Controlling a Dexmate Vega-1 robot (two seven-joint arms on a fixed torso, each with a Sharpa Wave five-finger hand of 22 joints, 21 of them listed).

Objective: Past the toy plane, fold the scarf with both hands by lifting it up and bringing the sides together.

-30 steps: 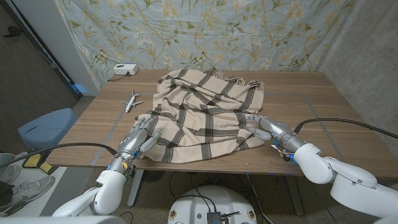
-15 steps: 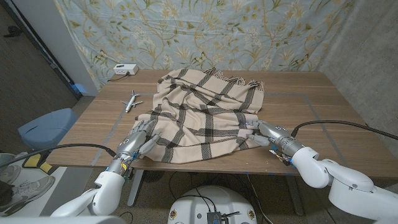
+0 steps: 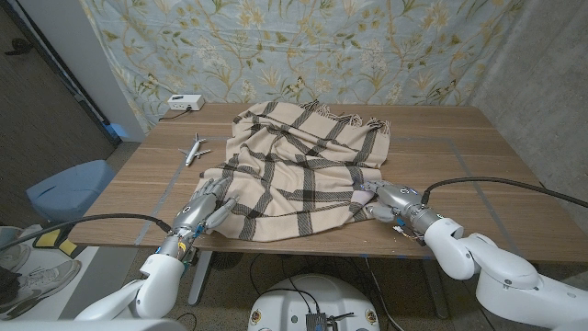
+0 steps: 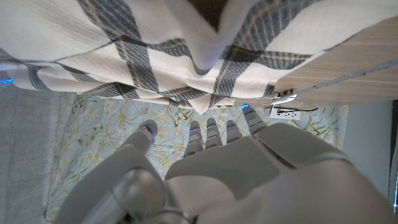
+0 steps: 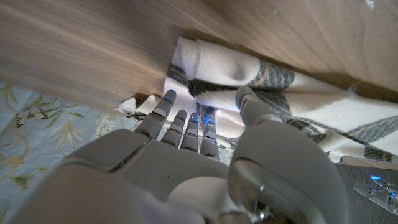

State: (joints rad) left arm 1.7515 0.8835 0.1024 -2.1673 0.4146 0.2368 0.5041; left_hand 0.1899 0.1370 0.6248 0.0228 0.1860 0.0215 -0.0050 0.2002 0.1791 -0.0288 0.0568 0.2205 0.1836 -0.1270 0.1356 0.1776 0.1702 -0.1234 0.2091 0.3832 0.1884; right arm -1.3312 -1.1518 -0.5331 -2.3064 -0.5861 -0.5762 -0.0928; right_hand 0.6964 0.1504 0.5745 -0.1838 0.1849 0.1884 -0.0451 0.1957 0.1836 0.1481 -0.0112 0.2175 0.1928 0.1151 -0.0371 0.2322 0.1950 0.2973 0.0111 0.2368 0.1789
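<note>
A cream scarf [image 3: 303,170] with dark plaid lines lies spread and rumpled across the middle of the table. Left of it sits a small white toy plane [image 3: 194,148]. My left hand [image 3: 204,210] reaches to the scarf's near left corner, fingers straight and apart, holding nothing. In the left wrist view the left hand [image 4: 211,168] has its fingertips just short of the scarf's edge [image 4: 186,56], and the plane [image 4: 284,98] shows beyond. My right hand [image 3: 390,200] is at the near right corner; in the right wrist view the right hand [image 5: 186,155] has thumb and fingers apart against the folded scarf edge [image 5: 280,99].
A white box [image 3: 180,103] stands at the table's far left corner. A blue seat [image 3: 69,188] is beside the table's left edge. A floral curtain [image 3: 303,46] hangs behind. Bare wood [image 3: 459,156] lies to the scarf's right.
My right hand has slid nearer and leftward along the scarf's near right corner. The left hand has hardly moved, and the scarf's near right corner has been pushed inward.
</note>
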